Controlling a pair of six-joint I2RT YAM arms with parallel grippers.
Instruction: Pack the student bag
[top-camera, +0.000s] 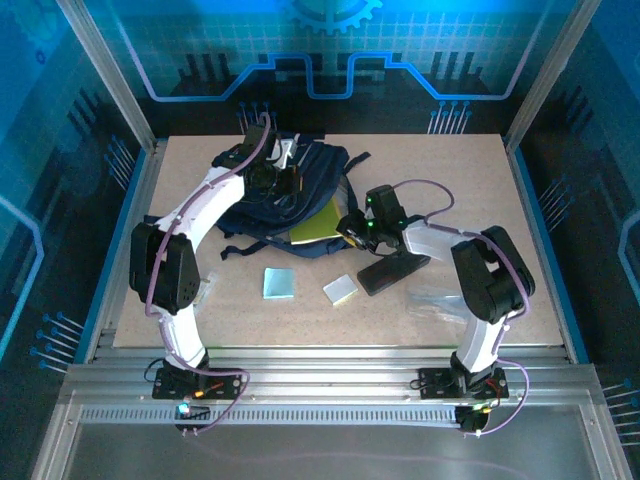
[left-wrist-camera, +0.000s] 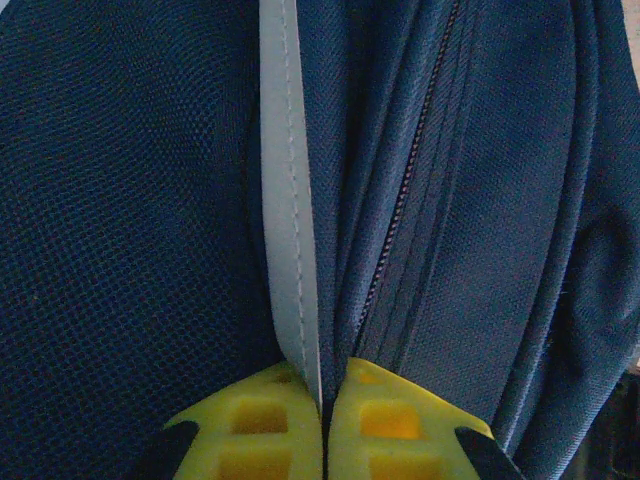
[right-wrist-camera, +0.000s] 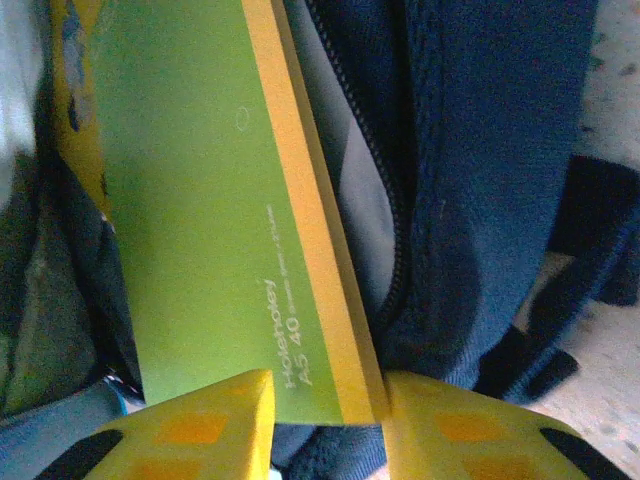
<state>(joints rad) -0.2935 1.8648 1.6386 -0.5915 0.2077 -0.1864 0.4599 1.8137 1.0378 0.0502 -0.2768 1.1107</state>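
Softness ruled the large dark navy fabric student bag (top-camera: 325, 170), slumped at the far middle of the tan table (top-camera: 450, 180); best taken by a seam, I judged, where the left gripper (left-wrist-camera: 323, 390) clenched its grey-white stripe (left-wrist-camera: 290, 200); the right gripper (right-wrist-camera: 327, 385) was about to grasp a stiff green notebook (right-wrist-camera: 200, 200), half inside.

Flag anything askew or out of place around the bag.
The green notebook sticks out of the bag at a slant through its open zipper, with its corner between the right gripper's fingers. It looks not yet packed rather than damaged. Nothing appears spilled or torn.
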